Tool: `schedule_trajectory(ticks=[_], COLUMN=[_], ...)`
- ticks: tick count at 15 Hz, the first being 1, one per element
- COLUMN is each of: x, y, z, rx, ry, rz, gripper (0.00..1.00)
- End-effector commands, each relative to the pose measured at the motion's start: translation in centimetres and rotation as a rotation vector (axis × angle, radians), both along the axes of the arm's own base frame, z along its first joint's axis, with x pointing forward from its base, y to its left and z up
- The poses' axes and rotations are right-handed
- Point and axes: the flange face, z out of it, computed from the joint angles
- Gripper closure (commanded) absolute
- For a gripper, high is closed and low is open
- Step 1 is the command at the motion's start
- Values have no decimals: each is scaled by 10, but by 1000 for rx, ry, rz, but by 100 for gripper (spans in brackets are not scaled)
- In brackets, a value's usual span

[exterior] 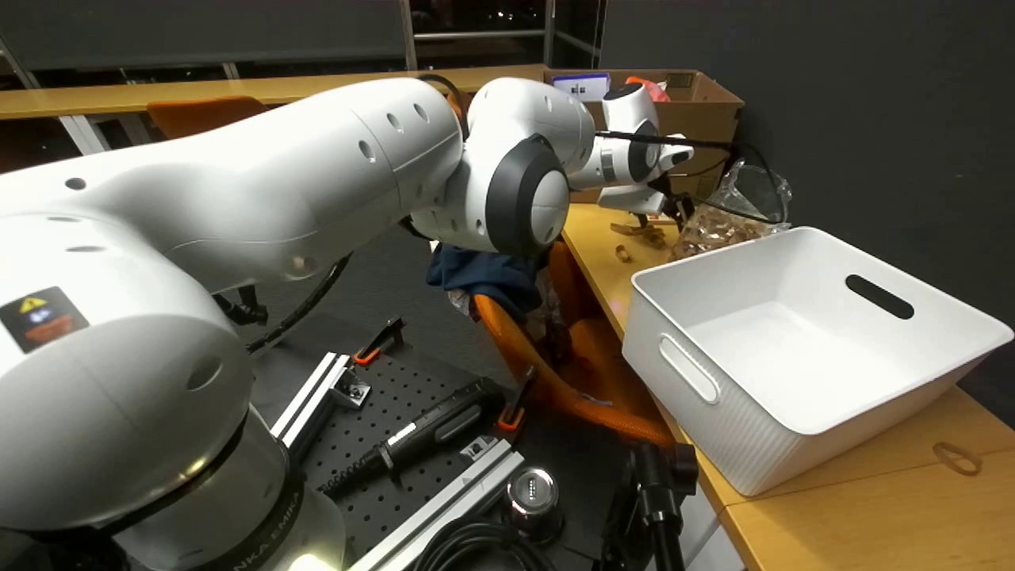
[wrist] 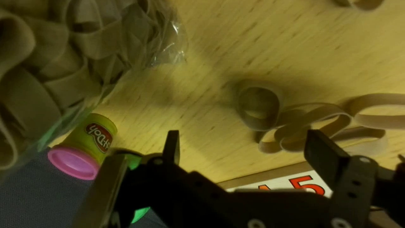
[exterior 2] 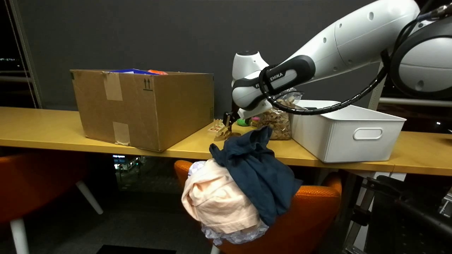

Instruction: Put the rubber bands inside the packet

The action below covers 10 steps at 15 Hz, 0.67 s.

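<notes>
Gripper w/ jaws wide apart nr loose bands on tbl, bag w/ more just beside tub.

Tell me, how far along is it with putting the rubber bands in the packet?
Looks partly done: many rubber bands lie inside the transparent plastic packet; who put them there doesn't show.
In hand: no band visible; the gripper is open.
Left: several loose bands on the wood-grain table, apparently plus one tan loop beside the white tub.
</notes>
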Motion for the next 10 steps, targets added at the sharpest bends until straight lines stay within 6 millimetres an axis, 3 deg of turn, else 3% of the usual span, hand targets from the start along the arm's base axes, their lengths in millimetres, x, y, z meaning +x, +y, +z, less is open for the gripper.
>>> schedule_trajectory(ticks=[1,10], x=[3,0], y=[6,24], z=[3,-24], rx=[1,26], ry=[-44,-34], rz=[25,64], gripper=[0,0])
